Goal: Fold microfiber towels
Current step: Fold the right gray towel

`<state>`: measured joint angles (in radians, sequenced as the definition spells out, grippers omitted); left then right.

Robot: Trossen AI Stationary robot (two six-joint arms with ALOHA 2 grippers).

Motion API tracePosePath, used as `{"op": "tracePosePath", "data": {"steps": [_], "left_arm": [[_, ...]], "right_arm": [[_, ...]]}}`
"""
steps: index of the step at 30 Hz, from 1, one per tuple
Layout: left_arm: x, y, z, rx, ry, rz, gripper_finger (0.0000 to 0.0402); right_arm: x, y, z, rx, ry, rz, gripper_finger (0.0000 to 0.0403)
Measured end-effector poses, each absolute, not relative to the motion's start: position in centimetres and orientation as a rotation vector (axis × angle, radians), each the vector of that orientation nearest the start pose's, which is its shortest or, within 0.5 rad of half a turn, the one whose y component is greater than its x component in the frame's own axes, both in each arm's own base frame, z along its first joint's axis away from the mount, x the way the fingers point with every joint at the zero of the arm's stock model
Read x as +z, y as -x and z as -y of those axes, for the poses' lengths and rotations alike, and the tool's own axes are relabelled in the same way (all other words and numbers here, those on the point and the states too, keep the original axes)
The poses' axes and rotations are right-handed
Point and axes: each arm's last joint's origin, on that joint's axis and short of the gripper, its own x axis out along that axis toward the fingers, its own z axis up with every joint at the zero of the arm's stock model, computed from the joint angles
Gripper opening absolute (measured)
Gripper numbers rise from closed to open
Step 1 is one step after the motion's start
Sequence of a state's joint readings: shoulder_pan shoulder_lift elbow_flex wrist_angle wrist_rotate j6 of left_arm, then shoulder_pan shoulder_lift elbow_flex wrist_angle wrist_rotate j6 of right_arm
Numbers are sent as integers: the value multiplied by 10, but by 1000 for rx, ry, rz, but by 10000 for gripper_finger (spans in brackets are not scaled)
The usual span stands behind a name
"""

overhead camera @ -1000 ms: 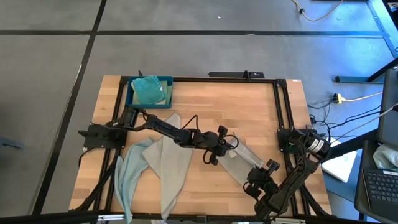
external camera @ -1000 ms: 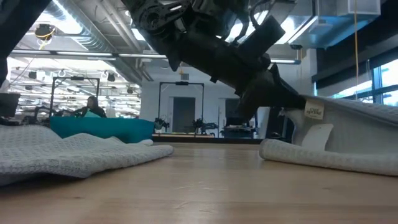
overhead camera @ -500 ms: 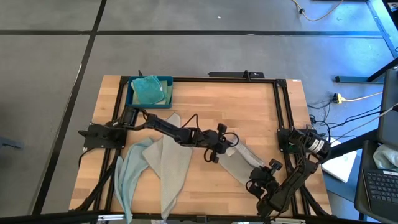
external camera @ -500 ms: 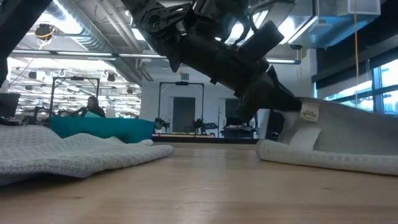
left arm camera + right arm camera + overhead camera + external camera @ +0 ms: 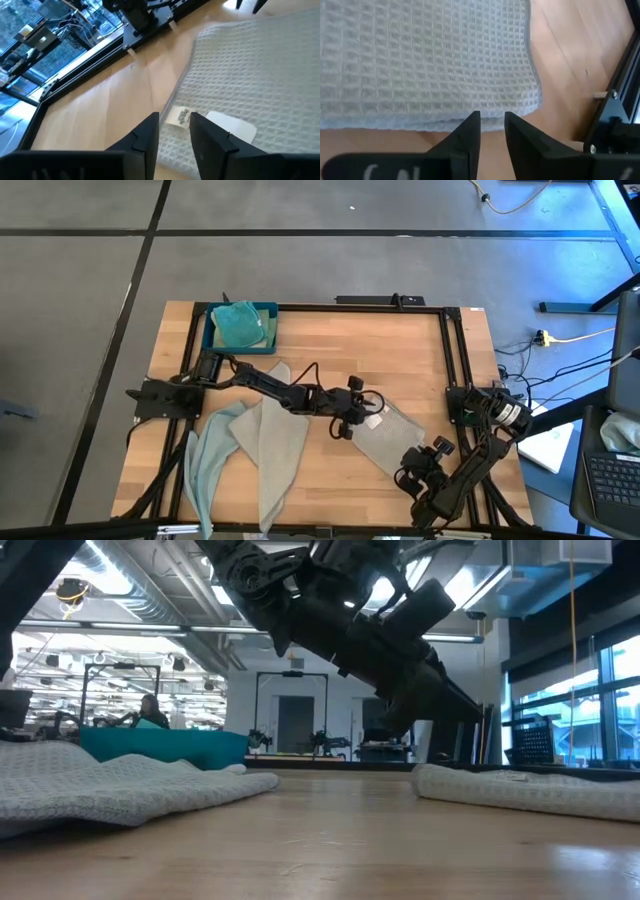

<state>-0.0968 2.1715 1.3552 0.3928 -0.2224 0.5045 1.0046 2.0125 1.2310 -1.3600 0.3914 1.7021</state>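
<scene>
A light grey microfiber towel (image 5: pixel 392 438) lies flat on the table's right half, also seen in the low view (image 5: pixel 520 790). My left gripper (image 5: pixel 352 420) stands open at its left corner, just above the small label (image 5: pixel 179 117) there. My right gripper (image 5: pixel 420 465) stands open over the towel's near edge (image 5: pixel 485 122), with nothing between its fingers. A teal towel (image 5: pixel 238 325) rests in the dark blue tray (image 5: pixel 270 310) at the far left. Two pale towels (image 5: pixel 205 465) (image 5: pixel 282 442) lie spread at the near left.
A black frame (image 5: pixel 450 350) runs round the table's edges. The two pale towels overlap and hang over the near edge. Bare wood (image 5: pixel 350 350) shows between the tray and the grey towel. The room behind shows in the low view.
Both grippers have opened and let go of the grey towel. The edge they held raised has dropped, and the towel now lies flat and wider on the table. Neither arm has travelled noticeably.
</scene>
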Motion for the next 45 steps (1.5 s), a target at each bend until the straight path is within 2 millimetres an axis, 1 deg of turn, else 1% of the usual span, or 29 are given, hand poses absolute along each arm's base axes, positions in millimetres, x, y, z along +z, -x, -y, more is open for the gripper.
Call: {"op": "tracePosePath", "data": {"steps": [4,8,11,13,15,18,21,25,27,29,32,35,40,42,45], "left_arm": [[143,-465,46,2,-569,-455,101],[140,-461,65,-50,-580,-486,102],[138,-457,83,-95,-595,-500,103],[139,-454,94,-120,-608,-497,102],[140,-450,105,-125,-641,-518,101],[146,-443,116,-98,-686,-540,103],[149,-437,125,-66,-707,-579,103],[146,-430,139,-38,-731,-606,100],[145,-426,145,-29,-750,-626,100],[142,-422,150,-3,-767,-655,99],[143,-417,155,45,-801,-682,99],[144,-414,157,66,-795,-692,99],[146,-410,156,89,-781,-725,99],[145,-408,155,94,-772,-751,99],[145,-407,154,103,-751,-761,99]], "right_arm": [[132,-169,-247,-907,40,-1249,91],[138,-172,-253,-891,8,-1252,91],[147,-177,-260,-850,6,-1205,91],[154,-179,-269,-755,50,-1174,91],[160,-179,-282,-620,102,-1150,91],[165,-177,-296,-461,193,-1146,93],[164,-175,-302,-385,221,-1145,103],[159,-178,-305,-307,257,-1116,141],[155,-183,-304,-285,268,-1079,171],[148,-188,-300,-290,263,-1066,203],[136,-193,-285,-341,265,-1078,246],[123,-197,-272,-367,247,-1125,268],[113,-199,-263,-362,188,-1145,269],[112,-199,-263,-366,189,-1138,257],[112,-200,-264,-384,170,-1134,220]]}}
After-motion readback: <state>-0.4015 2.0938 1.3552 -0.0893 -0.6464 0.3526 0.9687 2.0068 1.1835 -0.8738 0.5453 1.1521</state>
